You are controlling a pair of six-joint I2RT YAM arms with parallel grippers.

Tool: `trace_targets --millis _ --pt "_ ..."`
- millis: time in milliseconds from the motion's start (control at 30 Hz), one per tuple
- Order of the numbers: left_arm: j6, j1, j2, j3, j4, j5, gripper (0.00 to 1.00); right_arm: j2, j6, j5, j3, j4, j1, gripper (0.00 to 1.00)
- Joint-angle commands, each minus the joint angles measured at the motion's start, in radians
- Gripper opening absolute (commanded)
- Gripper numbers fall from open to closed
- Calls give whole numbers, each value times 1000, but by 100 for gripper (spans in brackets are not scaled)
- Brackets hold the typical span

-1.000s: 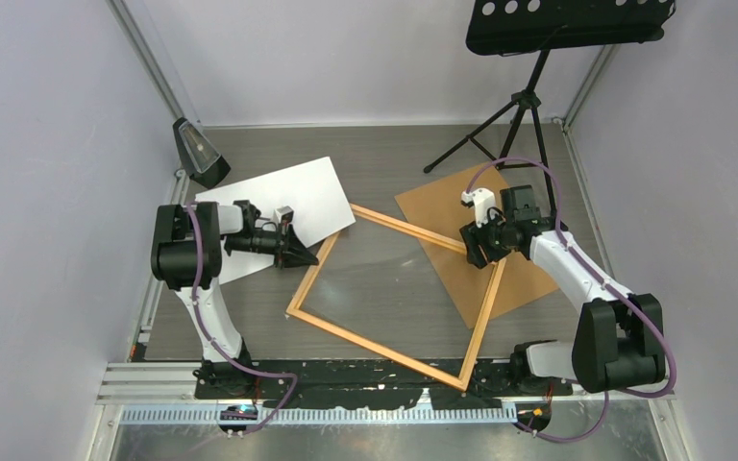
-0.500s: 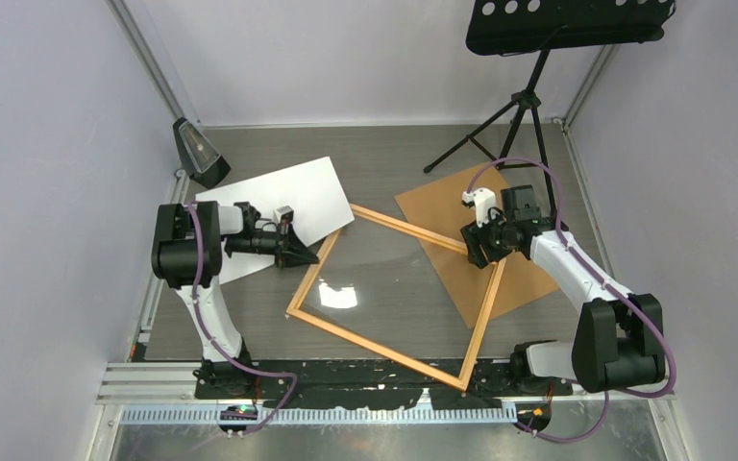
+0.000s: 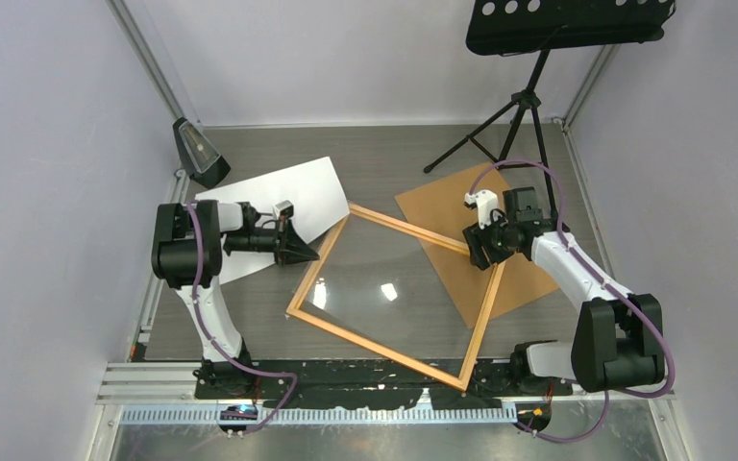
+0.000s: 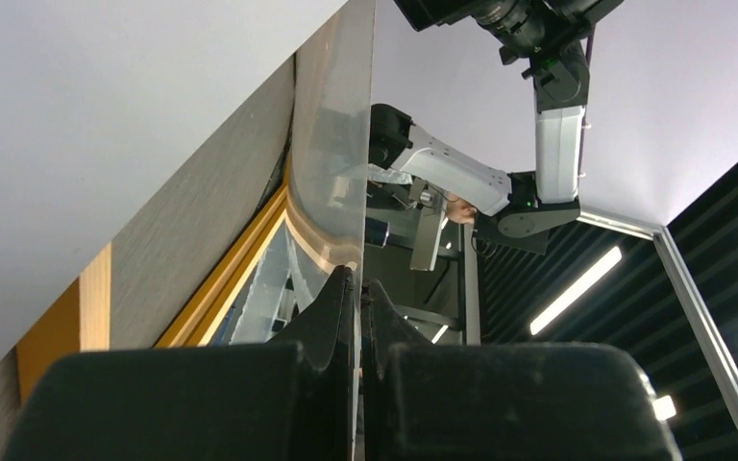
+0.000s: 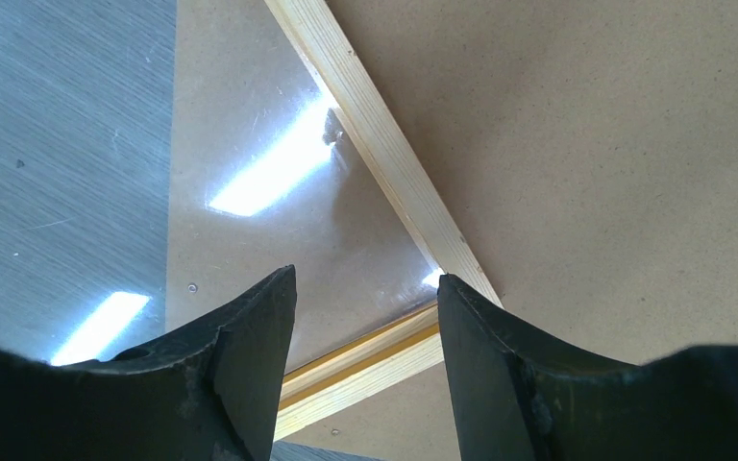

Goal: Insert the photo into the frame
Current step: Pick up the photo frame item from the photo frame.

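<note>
The photo (image 3: 279, 200) lies white side up at the back left of the table. The orange frame (image 3: 375, 344) rests flat in the middle, and a clear sheet (image 3: 394, 288) lies within it. My left gripper (image 3: 315, 254) is shut on the left edge of the clear sheet (image 4: 332, 144), which stands raised and curved in front of my left gripper (image 4: 358, 279). My right gripper (image 3: 481, 255) hovers open over the frame's right corner. In the right wrist view, the frame's pale wooden rail (image 5: 384, 134) runs between the fingers of my right gripper (image 5: 365, 279), apart from them.
A brown backing board (image 3: 528, 279) lies under the frame's right corner, filling the right wrist view (image 5: 586, 144). A black tripod stand (image 3: 524, 106) rises at the back right. A small black wedge-shaped device (image 3: 197, 154) sits at the back left corner.
The glare on the clear sheet has shifted as its left edge tilted upward in my left gripper. The right arm has barely moved.
</note>
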Motion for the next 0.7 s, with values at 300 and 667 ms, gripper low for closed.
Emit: trace_targets --millis 300,667 --pt "-311 0 -83 -107 277 -8 0 -9 -2 2 5 27 -9 62" --pt "-500 -3 -156 -171 476 -56 0 -2 -8 8 -1 27 -9 62"
